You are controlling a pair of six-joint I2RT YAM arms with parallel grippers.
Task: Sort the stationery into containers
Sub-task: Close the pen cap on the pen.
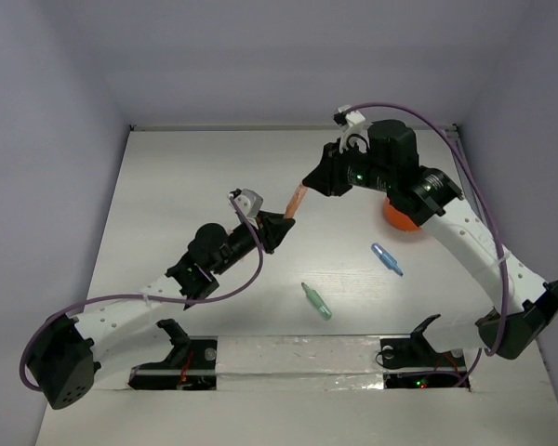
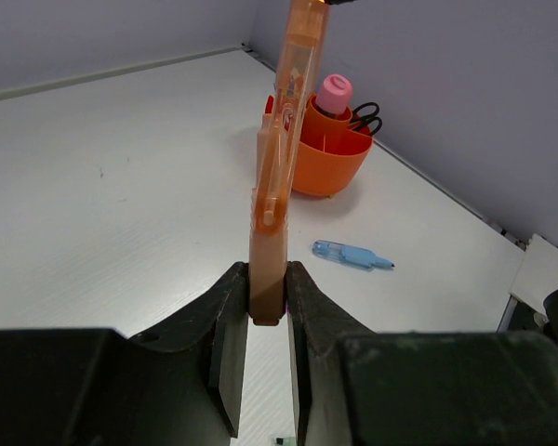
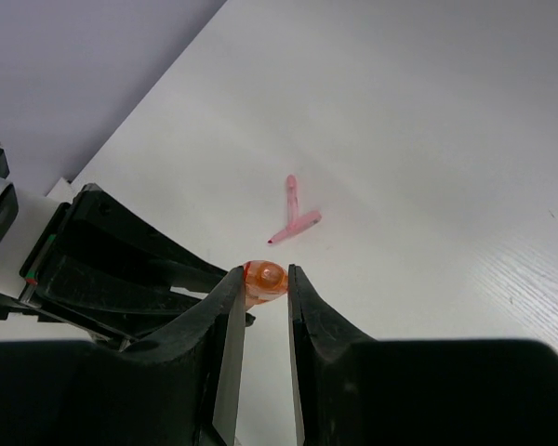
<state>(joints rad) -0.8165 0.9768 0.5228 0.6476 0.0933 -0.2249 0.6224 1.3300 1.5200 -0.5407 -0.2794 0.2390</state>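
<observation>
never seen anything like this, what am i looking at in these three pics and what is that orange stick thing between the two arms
These are two robot arms bolted to the near edge of a white table. The overhead picture comes from a fixed camera above and behind them; the other two come from cameras on each wrist, looking past that arm's own two fingers.

The orange stick is a translucent orange marker. The left gripper pinches one end and the right gripper pinches the other, so both hold it in mid-air.

Loose on the table lie a blue marker, a green marker and two pink markers. The orange bowl already holds a pink-topped item and scissors.
</observation>
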